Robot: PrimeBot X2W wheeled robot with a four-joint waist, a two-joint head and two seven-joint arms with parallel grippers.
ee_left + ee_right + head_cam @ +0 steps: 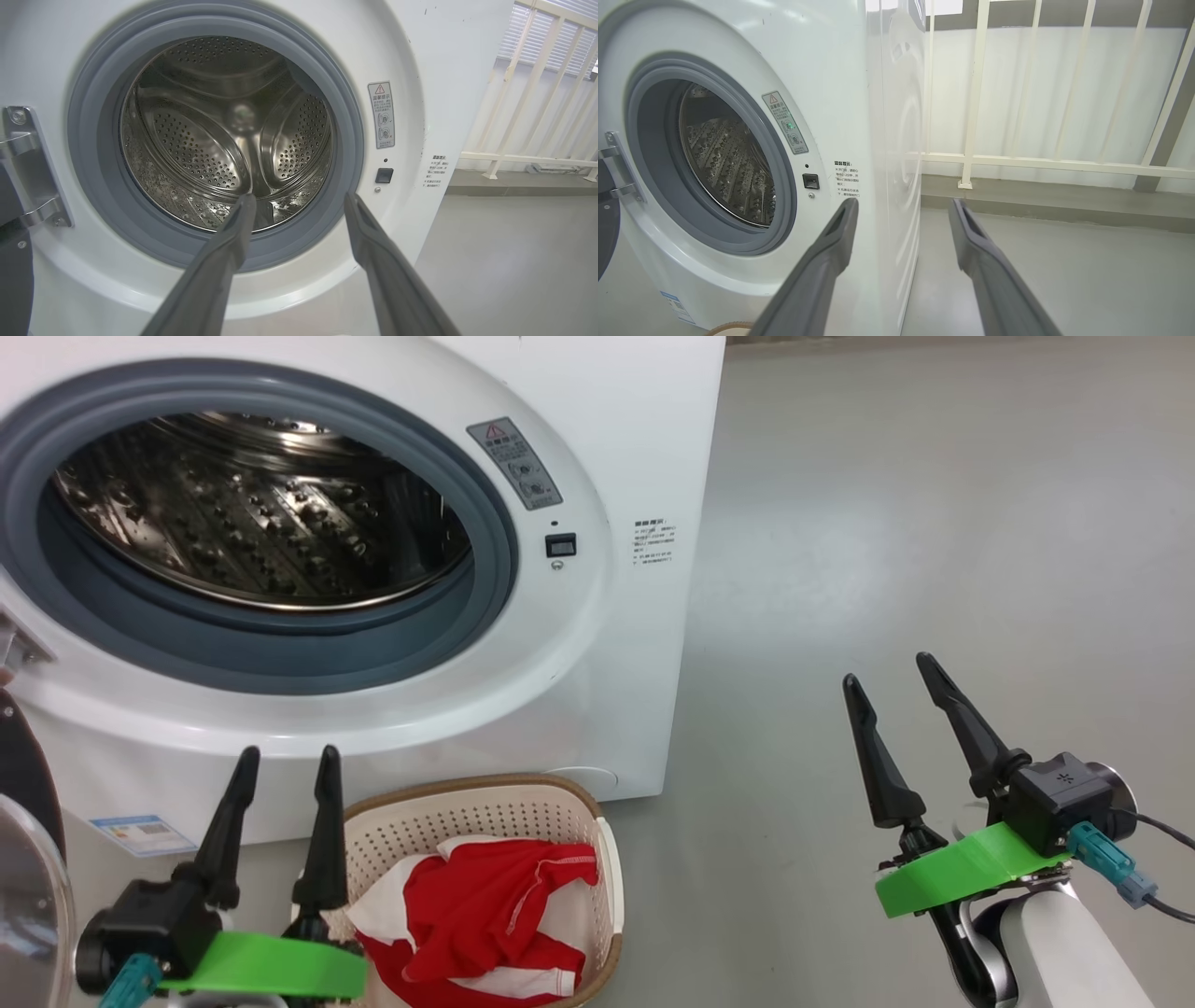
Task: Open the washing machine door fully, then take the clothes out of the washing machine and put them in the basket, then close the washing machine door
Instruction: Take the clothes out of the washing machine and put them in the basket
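Note:
The washing machine (607, 644) stands with its steel drum (252, 513) bare of clothes, as the left wrist view confirms (224, 140). Its door (28, 859) hangs swung open at the far left edge, black rim and glass partly cut off. Red clothes (485, 915) with white trim lie in the cream basket (560, 803) on the floor in front of the machine. My left gripper (288, 767) is open and holds nothing, just left of the basket and below the drum opening. My right gripper (889, 672) is open and holds nothing, over the floor to the machine's right.
A metal door hinge (28, 168) sits on the machine's left front. A door latch slot (560, 545) and a warning sticker (515, 462) are right of the opening. A cream railing (1017, 158) stands behind the machine. Grey floor (934, 523) spreads to the right.

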